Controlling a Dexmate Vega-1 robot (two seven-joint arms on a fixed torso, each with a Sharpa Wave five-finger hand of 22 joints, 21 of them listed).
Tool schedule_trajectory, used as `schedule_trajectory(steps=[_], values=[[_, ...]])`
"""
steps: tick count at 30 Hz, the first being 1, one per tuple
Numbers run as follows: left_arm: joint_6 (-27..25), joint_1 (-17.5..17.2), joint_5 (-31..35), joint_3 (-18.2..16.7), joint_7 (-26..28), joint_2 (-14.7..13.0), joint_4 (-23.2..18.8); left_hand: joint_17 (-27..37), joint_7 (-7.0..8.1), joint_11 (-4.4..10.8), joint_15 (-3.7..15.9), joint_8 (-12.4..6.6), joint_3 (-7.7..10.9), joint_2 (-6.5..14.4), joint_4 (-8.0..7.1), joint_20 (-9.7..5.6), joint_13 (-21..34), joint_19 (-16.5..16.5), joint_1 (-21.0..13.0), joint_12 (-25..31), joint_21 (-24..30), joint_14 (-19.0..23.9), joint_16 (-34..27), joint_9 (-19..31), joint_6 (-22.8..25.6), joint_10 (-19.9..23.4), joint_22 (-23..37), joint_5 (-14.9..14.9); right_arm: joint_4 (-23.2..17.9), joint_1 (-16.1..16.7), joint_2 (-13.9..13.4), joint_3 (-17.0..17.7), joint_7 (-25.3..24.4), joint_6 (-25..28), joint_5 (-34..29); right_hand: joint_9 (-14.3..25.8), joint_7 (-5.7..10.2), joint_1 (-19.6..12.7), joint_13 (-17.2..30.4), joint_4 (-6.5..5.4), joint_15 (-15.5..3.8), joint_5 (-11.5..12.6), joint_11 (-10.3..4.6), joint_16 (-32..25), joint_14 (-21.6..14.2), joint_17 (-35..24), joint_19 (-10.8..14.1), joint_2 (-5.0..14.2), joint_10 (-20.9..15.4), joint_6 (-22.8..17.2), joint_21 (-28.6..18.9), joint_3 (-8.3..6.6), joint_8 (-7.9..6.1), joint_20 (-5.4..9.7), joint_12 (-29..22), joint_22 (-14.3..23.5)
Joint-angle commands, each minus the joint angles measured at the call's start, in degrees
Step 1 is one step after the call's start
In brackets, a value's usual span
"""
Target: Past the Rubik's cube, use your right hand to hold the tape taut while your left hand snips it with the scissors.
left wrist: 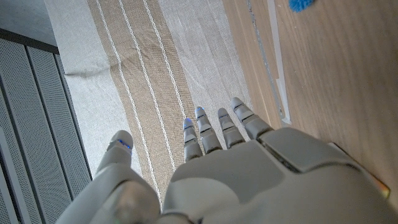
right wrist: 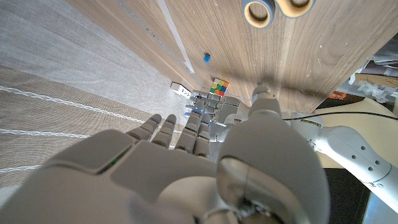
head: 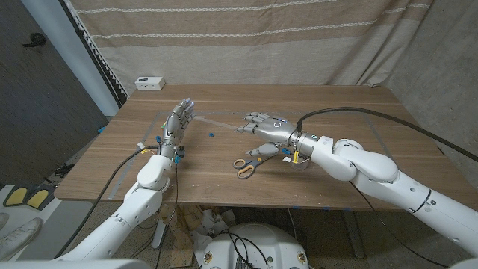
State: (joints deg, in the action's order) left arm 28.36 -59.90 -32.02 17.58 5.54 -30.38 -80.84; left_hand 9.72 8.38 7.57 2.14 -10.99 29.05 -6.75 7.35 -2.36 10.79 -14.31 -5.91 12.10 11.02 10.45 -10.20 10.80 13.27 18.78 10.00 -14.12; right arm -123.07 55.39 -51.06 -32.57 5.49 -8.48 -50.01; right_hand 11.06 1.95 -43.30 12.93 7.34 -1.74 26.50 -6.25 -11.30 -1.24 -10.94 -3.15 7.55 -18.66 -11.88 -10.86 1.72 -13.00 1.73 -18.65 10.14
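A pale strip of tape (head: 219,120) lies along the table between my two hands; it also shows as the tape (right wrist: 175,33) and the tape (left wrist: 272,57). My left hand (head: 178,119) stands upright at its left end, fingers spread and holding nothing. My right hand (head: 263,125) reaches in from the right, fingers stretched out, tips close to the strip's right end and nothing in its grasp. The orange-handled scissors (head: 246,166) lie on the table in front of the right hand; their handle loops (right wrist: 261,11) are unheld. The Rubik's cube (right wrist: 219,86) sits by my left hand (right wrist: 208,107).
A small blue scrap (head: 212,135) lies on the wood just in front of the tape. A white box (head: 149,83) sits at the far left corner of the table (head: 336,101). A striped curtain (head: 261,37) hangs behind.
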Motion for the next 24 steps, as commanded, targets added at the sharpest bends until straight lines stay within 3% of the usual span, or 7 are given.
schedule_trajectory(steps=[1, 11, 14, 24], values=[[-0.18, -0.56, 0.89, 0.02, 0.69, -0.34, -0.84, 0.24, -0.26, -0.02, 7.51, -0.18, -0.31, -0.24, -0.05, -5.14, 0.31, 0.32, 0.59, 0.07, 0.17, -0.27, -0.22, 0.23, 0.1, 0.3, 0.21, -0.19, 0.56, -1.08, -0.08, -0.76, 1.85, -0.57, 0.72, 0.26, 0.16, -0.44, 0.22, 0.03, -6.24, -0.02, 0.06, 0.23, 0.48, 0.05, -0.18, -0.36, -0.37, -0.64, -0.34, 0.26, -0.2, 1.77, -0.49, 0.08], [0.15, -0.84, 1.02, 0.01, 0.75, -0.26, -0.91, 0.23, -0.16, 0.02, 7.47, -0.26, -0.39, -0.23, -0.03, -5.07, 0.31, 0.34, 0.62, 0.06, 0.18, -0.27, -0.22, 0.22, 0.21, 0.31, 0.2, -0.21, 0.33, -1.2, -0.22, -0.89, 2.89, -0.19, 0.62, 0.29, 0.63, -0.07, 0.49, -0.32, -6.53, -0.12, -0.41, -0.05, -0.49, 0.05, 0.64, -0.48, -1.01, -1.24, -0.61, 0.67, -0.3, 1.97, -1.04, 0.07], [0.86, -0.71, 0.96, 0.04, 0.57, 0.16, -0.14, 0.23, -0.17, -0.02, 7.51, -0.28, -0.41, -0.23, -0.02, -5.07, 0.31, 0.33, 0.63, 0.07, 0.18, -0.3, -0.21, 0.22, 0.24, 0.35, 0.2, -0.21, 0.26, -1.22, -0.3, -0.98, 3.48, 0.1, 0.46, 0.29, 1.66, -0.31, 0.73, -0.37, -6.55, -0.17, -1.75, 0.03, -0.63, 0.1, 0.86, -0.28, -1.76, -2.73, -0.61, 0.73, -0.75, 1.99, -1.6, 0.07], [0.89, -0.61, 0.96, 0.45, 0.12, 0.36, 0.14, 0.22, -0.09, -0.12, 7.51, -0.32, -0.47, -0.22, -0.01, -5.08, 0.31, 0.34, 0.64, 0.11, 0.19, -0.26, -0.22, 0.21, 0.29, 0.48, 0.2, -0.23, 0.57, -1.76, -0.05, -1.73, 4.36, 0.72, -1.17, 0.33, 1.52, -0.92, 0.91, -0.26, -6.58, -0.2, -1.23, 0.21, -0.45, 0.14, 0.89, 0.16, -0.74, -2.06, -0.55, 0.54, -0.38, 2.13, -1.42, 0.07]])
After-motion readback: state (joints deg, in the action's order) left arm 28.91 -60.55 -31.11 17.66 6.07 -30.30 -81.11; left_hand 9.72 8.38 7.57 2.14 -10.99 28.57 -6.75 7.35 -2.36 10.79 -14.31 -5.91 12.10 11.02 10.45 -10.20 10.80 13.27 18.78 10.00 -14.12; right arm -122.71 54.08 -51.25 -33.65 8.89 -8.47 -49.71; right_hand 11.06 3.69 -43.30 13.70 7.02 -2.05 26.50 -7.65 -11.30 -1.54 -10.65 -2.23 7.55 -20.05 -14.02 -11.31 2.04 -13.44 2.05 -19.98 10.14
